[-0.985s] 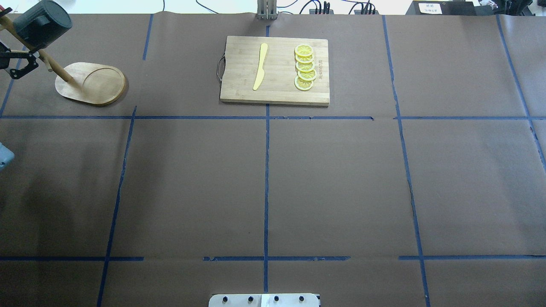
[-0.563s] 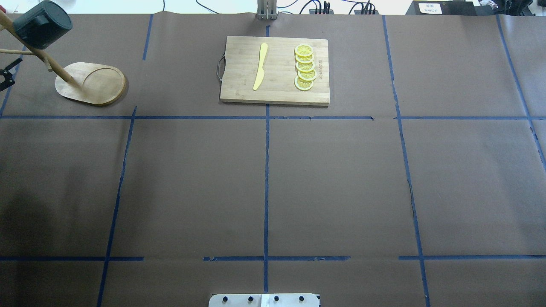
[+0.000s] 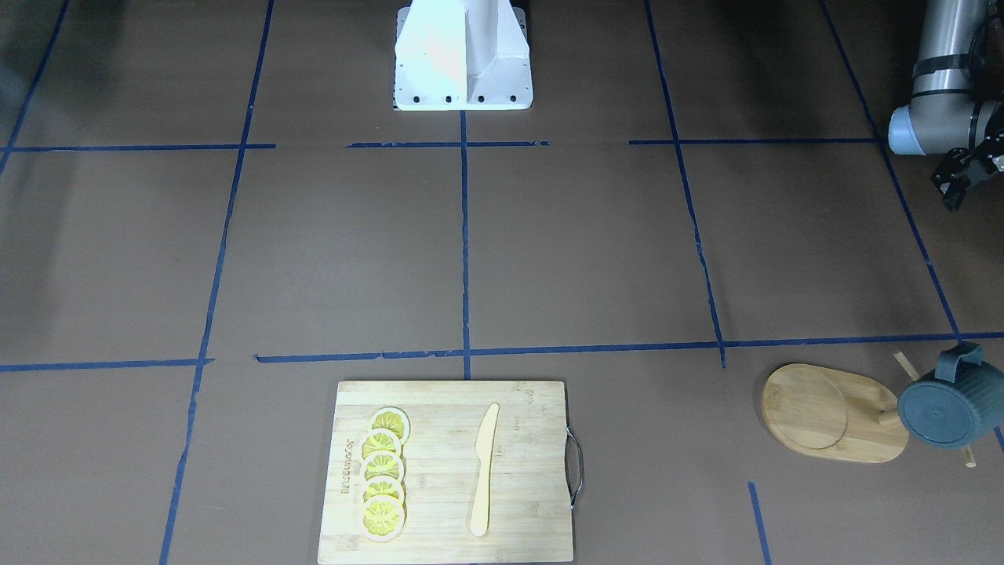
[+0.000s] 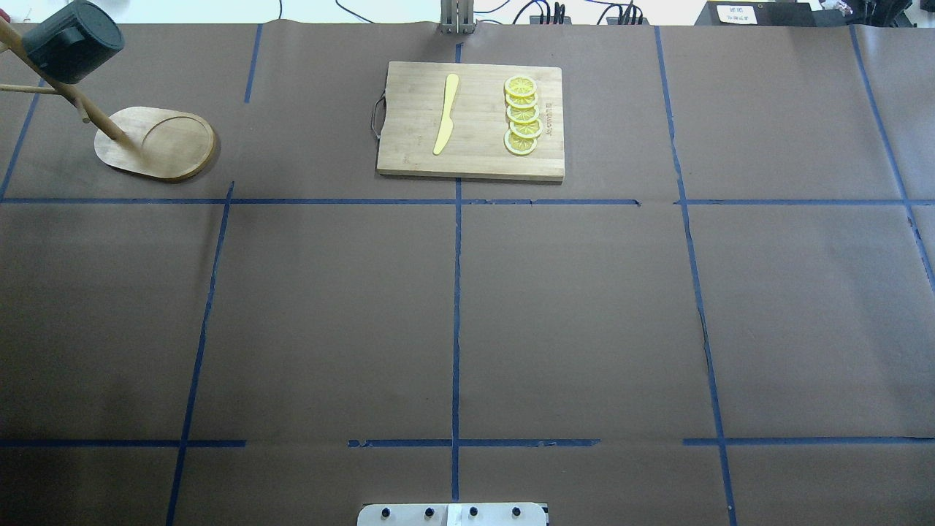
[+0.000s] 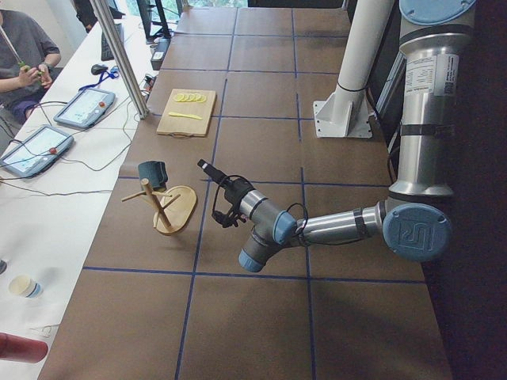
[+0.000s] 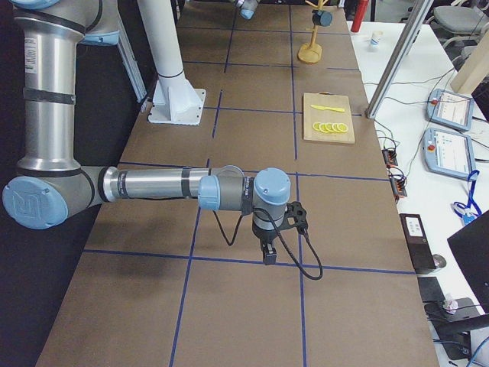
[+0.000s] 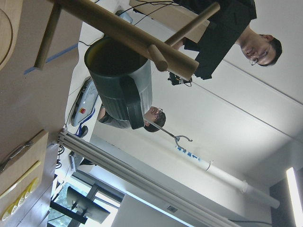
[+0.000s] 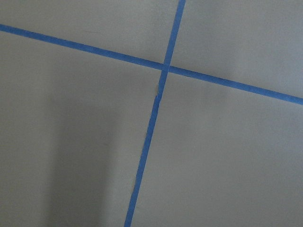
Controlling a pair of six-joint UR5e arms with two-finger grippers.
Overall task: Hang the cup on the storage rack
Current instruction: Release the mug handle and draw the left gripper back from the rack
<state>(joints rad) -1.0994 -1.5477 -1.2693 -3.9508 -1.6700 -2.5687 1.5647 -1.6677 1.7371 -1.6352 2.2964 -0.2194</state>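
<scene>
Now the cup [image 3: 945,408] hangs on the rack [image 3: 831,416], up on a peg by the post and off the bench [image 3: 549,251]. In the front view its round dark bottom faces the camera, and its handle points up and away. The left wrist view looks at the cup [image 7: 118,90] from the side. There it sits under the wooden post, with the handle facing the camera.

The rack stands at the far left corner of the bench, on its own oval base.

The left hand [image 3: 958,188] is well apart from the rack, back toward the robot. Its fingers are spread wide and hold nothing.

The right hand [image 6: 269,256] points down over the bench near a cross of blue tape [image 8: 164,67]. It shows only from the side, so I cannot tell if it is wide or narrow.

A board [image 3: 533,439] lies in the middle of the far side. On it are a row of lemon slices [image 3: 383,471] and a yellow knife [image 3: 484,471], side by side but not touching.
</scene>
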